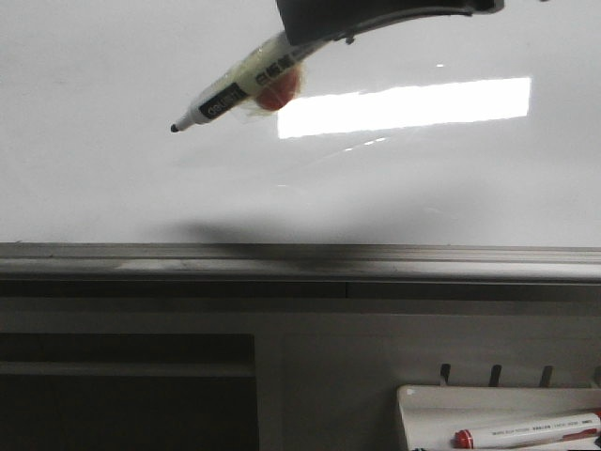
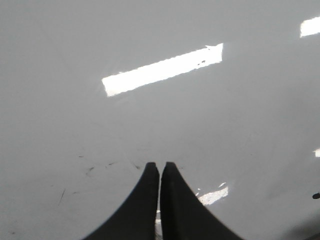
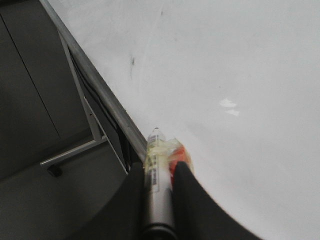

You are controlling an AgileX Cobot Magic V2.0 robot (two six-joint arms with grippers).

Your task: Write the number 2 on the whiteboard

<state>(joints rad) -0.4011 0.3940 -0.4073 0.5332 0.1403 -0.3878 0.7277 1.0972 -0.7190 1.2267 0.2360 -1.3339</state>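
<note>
The whiteboard point(image 1: 113, 178) fills the front view, glossy white, with a bright glare bar and a grey ledge point(image 1: 300, 258) along its lower edge. No number 2 shows on it. My right gripper point(image 1: 305, 38) comes in from the top and is shut on a black-tipped marker point(image 1: 230, 94) with an orange lump taped to it. The marker slants down to the left, tip point(image 1: 175, 128) over the board; contact cannot be told. In the right wrist view the gripper point(image 3: 160, 167) clamps the marker point(image 3: 157, 150) beside the board point(image 3: 225, 65). My left gripper point(image 2: 160, 165) is shut and empty over the board point(image 2: 150, 125).
A small white tray point(image 1: 423, 399) at the lower right holds a red-capped marker point(image 1: 526, 432). A dark recess point(image 1: 122, 395) lies below the ledge at the left. Faint old scuff marks point(image 2: 90, 170) show on the board near my left gripper.
</note>
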